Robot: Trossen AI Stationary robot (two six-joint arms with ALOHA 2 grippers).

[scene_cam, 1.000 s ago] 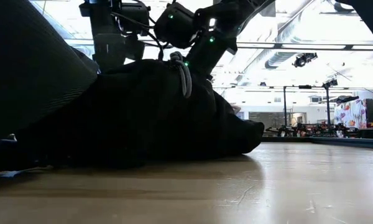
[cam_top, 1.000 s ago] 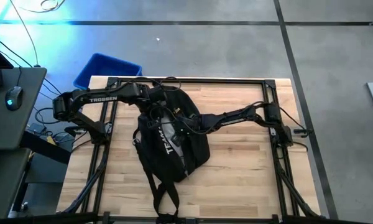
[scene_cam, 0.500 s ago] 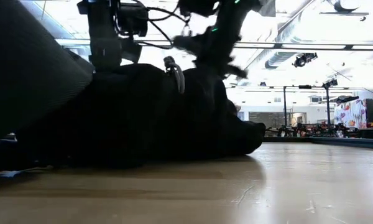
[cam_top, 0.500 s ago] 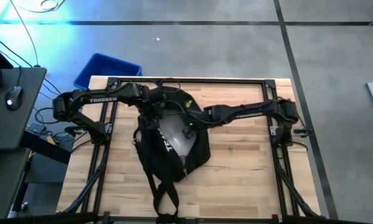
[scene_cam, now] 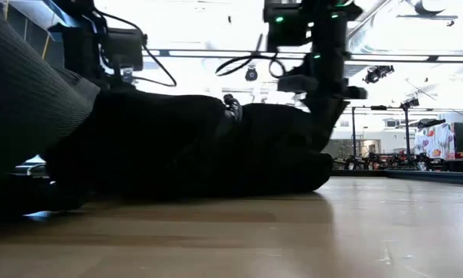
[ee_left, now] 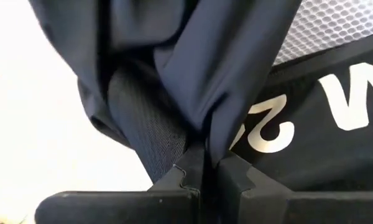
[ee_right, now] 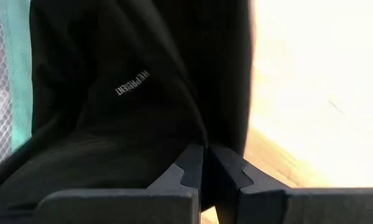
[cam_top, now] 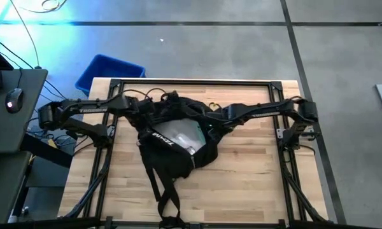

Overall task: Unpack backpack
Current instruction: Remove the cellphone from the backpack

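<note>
From above, the backpack lies in the middle of the wooden desk, toward its far side, mouth pulled wide so a pale lining shows inside. Its straps trail toward the near edge. The left claw is at the bag's left upper rim, the right claw at the right rim, each arm reaching in from its own side. A blue bin sits off the desk's far left corner, on the floor.

At desk height, the backpack is a low dark heap resting on the wood, with both arms coming down onto its top.

Through the left wrist camera, the left claw is clenched on a fold of the backpack's dark fabric, pinched right between the fingers; large white lettering and grey mesh show beside it.

Through the right wrist camera, the right claw is clamped on the backpack's black cloth too, small white lettering nearby, bare desk beyond.
</note>
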